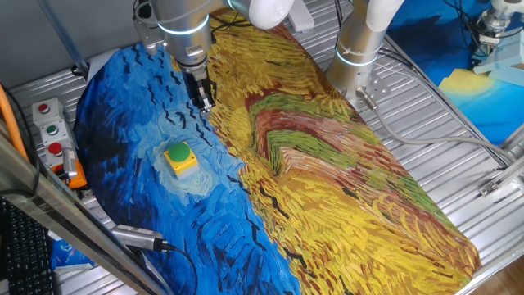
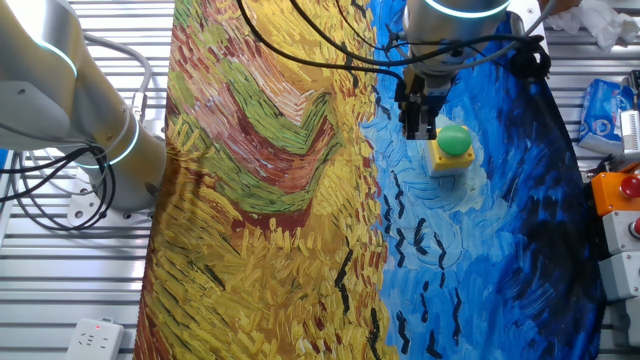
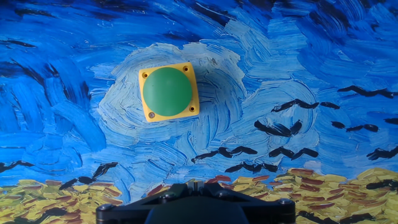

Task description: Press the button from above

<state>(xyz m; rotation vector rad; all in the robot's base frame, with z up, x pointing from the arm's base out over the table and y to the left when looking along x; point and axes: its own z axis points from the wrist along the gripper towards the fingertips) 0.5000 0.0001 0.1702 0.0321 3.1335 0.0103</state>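
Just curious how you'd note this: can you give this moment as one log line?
stage: approach | gripper: above cloth, beside button, no contact | button: upright on blue part, unpressed

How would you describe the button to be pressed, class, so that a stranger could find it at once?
Start from the painted cloth that covers the table and go to its blue, swirled half. There sits the button, a green dome on a square yellow base. The buttons on the grey control box, off the cloth, are smaller and flat.
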